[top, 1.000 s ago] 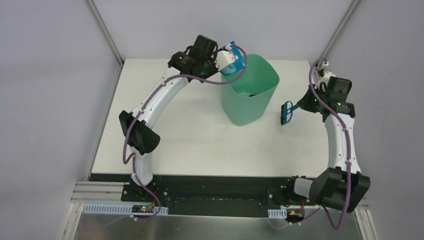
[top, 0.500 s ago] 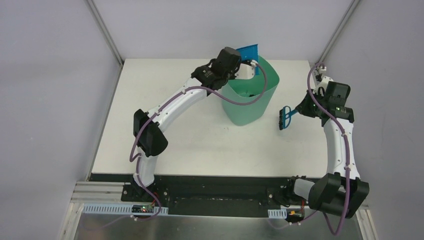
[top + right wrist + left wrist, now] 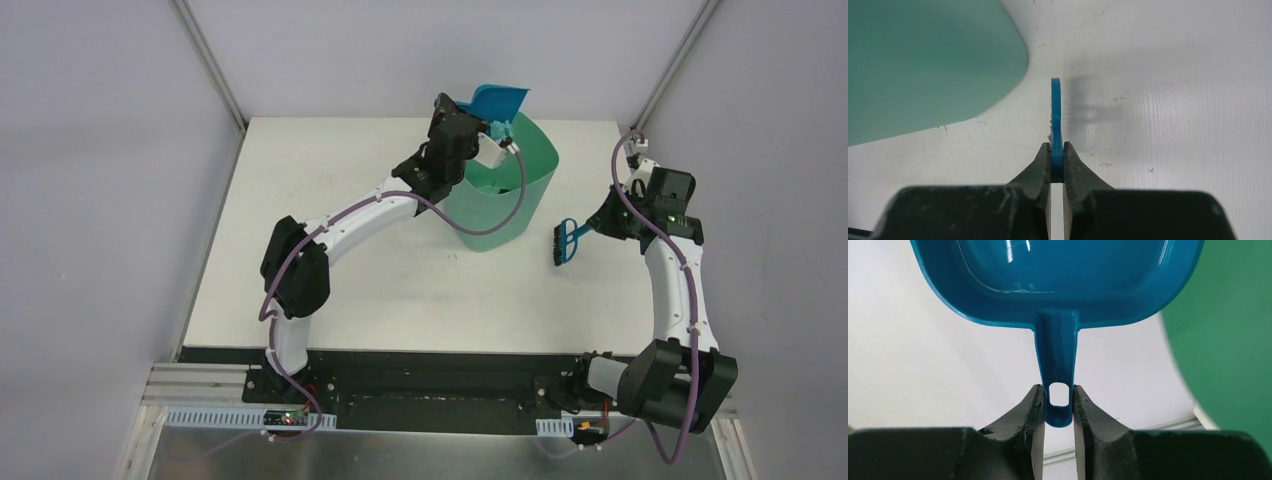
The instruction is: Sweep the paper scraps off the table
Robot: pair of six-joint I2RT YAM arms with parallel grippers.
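My left gripper [image 3: 489, 130] is shut on the handle of the blue dustpan [image 3: 497, 98] and holds it tilted up over the far rim of the green bin [image 3: 500, 205]. In the left wrist view the fingertips [image 3: 1058, 396] clamp the handle end, and the pan [image 3: 1058, 275] looks empty. My right gripper [image 3: 600, 220] is shut on the blue brush [image 3: 562, 240], held just above the white table [image 3: 400, 290] to the right of the bin. In the right wrist view the brush [image 3: 1055, 110] stands edge-on between the jaws [image 3: 1057, 150]. No paper scraps show on the table.
The green bin stands at the table's back centre; it also shows in the right wrist view [image 3: 923, 60] and the left wrist view [image 3: 1228, 330]. Grey walls close in on three sides. A black front edge [image 3: 430, 360] borders the table.
My left arm has swung right and lifted the dustpan from beside the bin's left rim to up over its far rim. My right gripper with the brush has drifted slightly left and down.
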